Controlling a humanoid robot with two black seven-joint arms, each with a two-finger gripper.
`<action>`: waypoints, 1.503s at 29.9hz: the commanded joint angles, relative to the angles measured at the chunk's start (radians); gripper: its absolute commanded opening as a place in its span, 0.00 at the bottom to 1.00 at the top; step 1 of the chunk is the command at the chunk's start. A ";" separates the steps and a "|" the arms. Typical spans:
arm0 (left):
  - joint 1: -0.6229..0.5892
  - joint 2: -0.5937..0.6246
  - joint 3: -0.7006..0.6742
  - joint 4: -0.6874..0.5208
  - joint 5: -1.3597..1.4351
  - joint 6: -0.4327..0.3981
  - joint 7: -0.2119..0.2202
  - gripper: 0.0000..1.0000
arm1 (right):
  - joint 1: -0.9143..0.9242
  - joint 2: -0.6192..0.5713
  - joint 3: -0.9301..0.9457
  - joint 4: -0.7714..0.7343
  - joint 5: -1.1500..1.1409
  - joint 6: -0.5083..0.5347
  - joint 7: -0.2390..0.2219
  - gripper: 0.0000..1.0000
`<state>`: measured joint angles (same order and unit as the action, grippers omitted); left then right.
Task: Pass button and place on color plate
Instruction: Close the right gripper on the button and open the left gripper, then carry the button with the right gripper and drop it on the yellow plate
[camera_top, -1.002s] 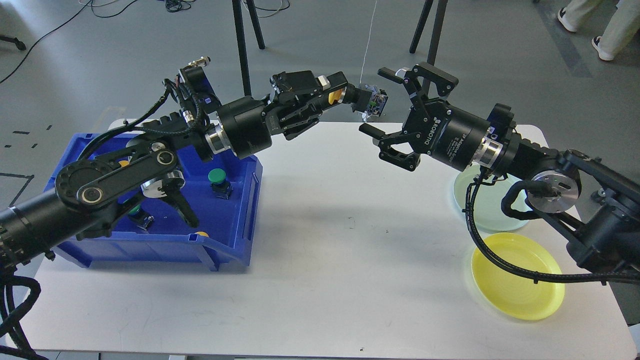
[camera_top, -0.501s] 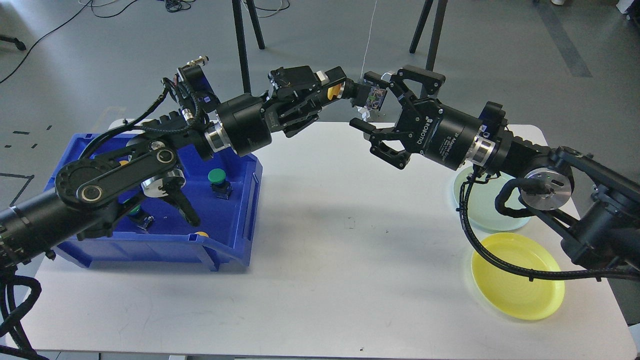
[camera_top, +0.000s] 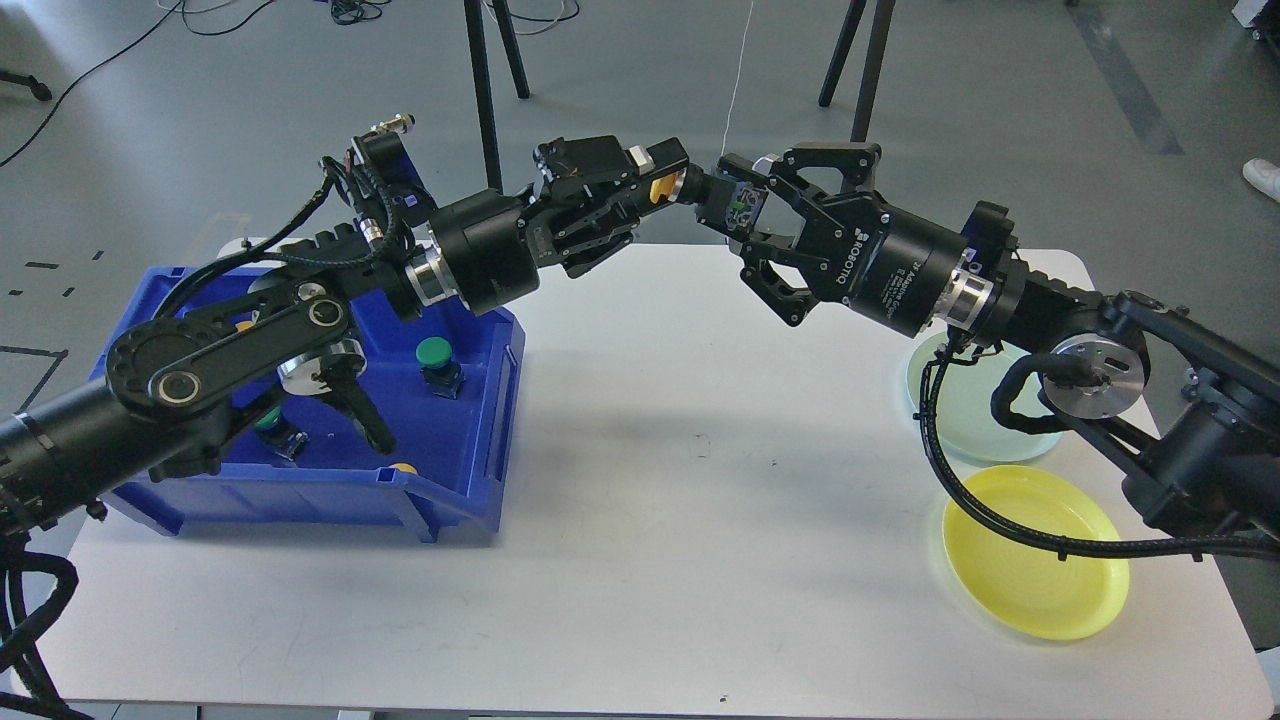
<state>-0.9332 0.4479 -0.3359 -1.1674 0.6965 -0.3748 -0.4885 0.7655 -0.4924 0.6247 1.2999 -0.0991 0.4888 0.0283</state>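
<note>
right claw (camera_top: 752, 215) advanced onto button (camera_top: 738, 207) | white table (camera_top: 640, 520) | grey floor (camera_top: 1000, 90)

Lab: tripod legs (camera_top: 492, 85), floor cables (camera_top: 95, 65), white table (camera_top: 640, 500).

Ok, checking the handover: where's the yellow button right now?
Head view, top centre: the yellow button is held in the left tool, its body between the right tool fingers, above the table's far edge.

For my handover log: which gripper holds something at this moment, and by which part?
The left gripper holds the yellow-capped push button by its cap end. The right gripper surrounds its body; its grip cannot be told.
</note>
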 joint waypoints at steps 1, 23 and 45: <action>0.001 -0.002 0.000 -0.003 -0.005 0.007 0.000 0.65 | 0.000 -0.001 0.000 -0.001 -0.001 0.000 -0.002 0.09; 0.005 0.005 -0.009 0.005 -0.137 0.005 0.000 0.93 | -0.544 -0.501 0.176 0.137 0.001 0.000 0.005 0.05; 0.051 0.113 -0.133 -0.043 -0.141 0.011 0.000 0.93 | -0.746 -0.554 0.055 0.142 -0.088 -0.323 -0.005 0.93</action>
<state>-0.8918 0.4964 -0.4145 -1.1923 0.5562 -0.3627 -0.4888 0.0181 -1.0571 0.6775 1.4448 -0.1903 0.1701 0.0219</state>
